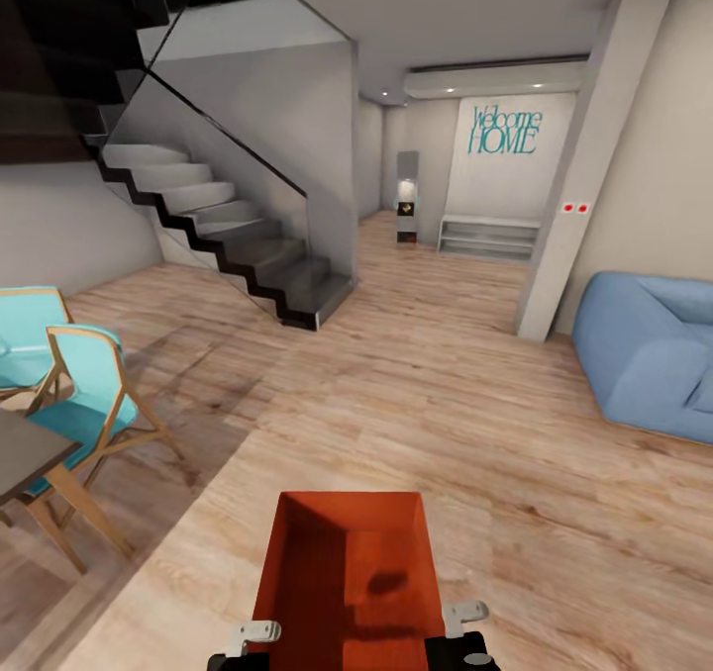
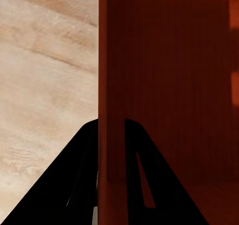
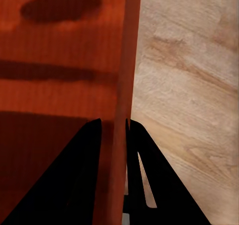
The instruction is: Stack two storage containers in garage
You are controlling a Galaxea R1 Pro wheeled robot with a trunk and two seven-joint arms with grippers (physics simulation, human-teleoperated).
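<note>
Item: one storage container (image 1: 347,577), carried low before the robot, long axis pointing ahead over the wood floor (image 1: 446,394). Left hand (image 2: 110,135) clamps its left wall, right hand (image 3: 113,130) its right wall.

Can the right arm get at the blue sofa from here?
Probably not: the right gripper has its fingers shut on the storage container wall, and the blue sofa sits well off across the wood floor.
</note>
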